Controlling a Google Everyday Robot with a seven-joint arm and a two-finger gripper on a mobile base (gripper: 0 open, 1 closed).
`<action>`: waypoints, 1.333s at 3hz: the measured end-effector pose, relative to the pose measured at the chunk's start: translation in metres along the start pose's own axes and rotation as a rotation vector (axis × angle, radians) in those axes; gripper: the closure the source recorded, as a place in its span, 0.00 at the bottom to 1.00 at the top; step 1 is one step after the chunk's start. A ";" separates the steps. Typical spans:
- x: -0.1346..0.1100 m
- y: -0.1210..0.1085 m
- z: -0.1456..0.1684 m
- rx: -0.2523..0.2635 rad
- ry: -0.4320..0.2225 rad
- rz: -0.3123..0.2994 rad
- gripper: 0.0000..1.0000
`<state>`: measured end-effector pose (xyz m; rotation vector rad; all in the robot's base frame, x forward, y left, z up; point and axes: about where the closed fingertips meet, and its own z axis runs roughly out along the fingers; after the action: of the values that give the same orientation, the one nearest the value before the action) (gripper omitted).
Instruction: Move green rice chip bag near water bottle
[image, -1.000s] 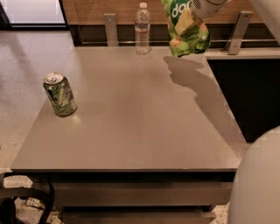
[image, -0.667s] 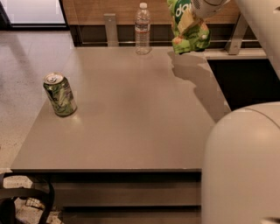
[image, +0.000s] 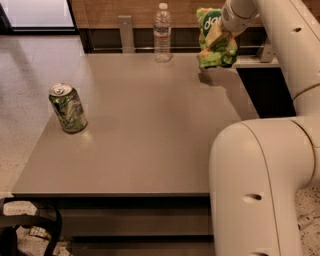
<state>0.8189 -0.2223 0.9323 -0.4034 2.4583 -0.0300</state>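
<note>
The green rice chip bag (image: 216, 46), a crinkly light-green pouch with a dark green circle, hangs in the air over the table's far right corner. My gripper (image: 226, 26) is shut on the bag's upper part and its fingers are mostly hidden behind the bag. The water bottle (image: 162, 33), clear with a white cap, stands upright at the far edge of the table, a short way to the left of the bag. The bag's shadow falls on the table just below it.
A green soda can (image: 67, 108) stands near the left edge of the grey table (image: 145, 145). My white arm (image: 265, 180) fills the right foreground. A metal rail and wood wall run behind the table. A dark opening lies to the right of the table.
My arm's big lower segment has swung further into view on the right. The bag stays gripped and has dropped slightly, still at the far right corner.
</note>
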 end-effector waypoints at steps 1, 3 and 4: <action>-0.003 0.002 0.004 -0.008 -0.006 0.000 0.82; -0.001 0.005 0.012 -0.013 0.003 -0.002 0.36; 0.000 0.007 0.016 -0.015 0.008 -0.003 0.13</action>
<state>0.8270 -0.2144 0.9188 -0.4147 2.4673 -0.0143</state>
